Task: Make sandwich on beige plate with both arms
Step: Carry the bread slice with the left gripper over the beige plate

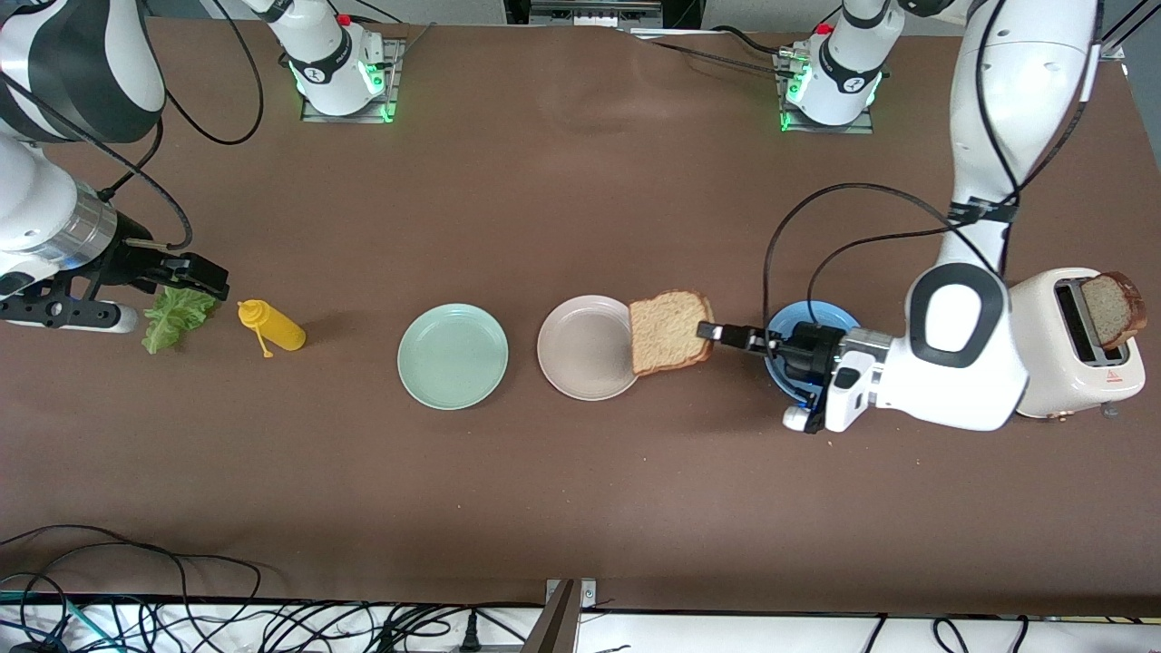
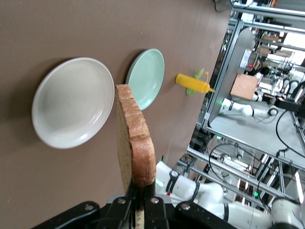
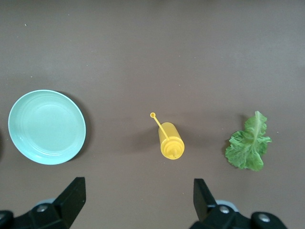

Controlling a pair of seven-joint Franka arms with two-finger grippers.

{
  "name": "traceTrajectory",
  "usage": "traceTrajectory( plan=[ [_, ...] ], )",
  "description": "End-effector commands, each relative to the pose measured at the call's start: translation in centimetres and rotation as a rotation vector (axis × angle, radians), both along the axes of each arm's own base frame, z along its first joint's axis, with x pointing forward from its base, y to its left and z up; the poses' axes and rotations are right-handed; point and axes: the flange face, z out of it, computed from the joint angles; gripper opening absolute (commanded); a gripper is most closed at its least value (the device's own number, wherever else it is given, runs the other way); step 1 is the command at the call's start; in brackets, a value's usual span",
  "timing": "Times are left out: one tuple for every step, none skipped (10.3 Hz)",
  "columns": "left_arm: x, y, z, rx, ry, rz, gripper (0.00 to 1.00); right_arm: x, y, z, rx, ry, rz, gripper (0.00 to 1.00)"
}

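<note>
My left gripper (image 1: 712, 332) is shut on the middle of one edge of a brown bread slice (image 1: 669, 331) and holds it in the air over the rim of the beige plate (image 1: 580, 363), on the side toward the left arm's end. In the left wrist view the slice (image 2: 136, 143) stands on edge in the gripper (image 2: 141, 191), with the bare beige plate (image 2: 71, 102) below it. A second bread slice (image 1: 1116, 308) sticks out of the toaster (image 1: 1079, 363). The lettuce leaf (image 1: 177, 317) (image 3: 249, 145) lies at the right arm's end. My right gripper (image 1: 201, 275) (image 3: 138, 200) hangs open above the table by the lettuce.
A mint green plate (image 1: 453, 355) (image 3: 46, 127) sits beside the beige plate. A yellow squeeze bottle (image 1: 272, 328) (image 3: 170, 142) stands between it and the lettuce. A blue plate (image 1: 812, 317) lies under my left gripper's wrist. Cables run along the table edge nearest the camera.
</note>
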Motion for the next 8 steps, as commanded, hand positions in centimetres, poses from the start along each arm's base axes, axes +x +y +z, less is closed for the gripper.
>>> traceTrajectory(
  plan=[
    [-0.2,-2.7,-2.1,-0.011,0.013,0.075,0.0,0.0,-0.1,0.4,0.017,0.004,-0.015,1.0],
    [-0.4,-3.6,-2.7,-0.01,0.014,0.091,0.0,0.0,-0.1,0.4,0.017,0.004,-0.015,1.0],
    [-0.6,-4.1,-3.6,0.003,0.01,0.102,0.0,0.0,-0.1,0.4,0.017,0.004,-0.017,1.0],
    [-0.9,-4.7,-4.3,0.014,0.012,0.105,0.0,0.0,-0.1,0.4,0.016,0.004,-0.018,1.0],
    [-1.2,-5.4,-5.1,0.031,0.006,0.121,0.0,0.0,-0.1,0.4,0.016,0.004,-0.018,1.0],
    [-1.8,-6.4,-5.9,0.036,0.011,0.125,0.0,0.0,-0.1,0.4,0.018,0.003,-0.018,1.0],
    [-1.8,-6.8,-6.2,0.045,0.004,0.141,0.0,0.0,-0.1,0.3,0.017,0.004,-0.018,1.0],
    [-2.2,-7.4,-6.9,0.054,0.007,0.142,0.0,0.0,-0.1,0.3,0.018,0.005,-0.017,1.0]
  ],
)
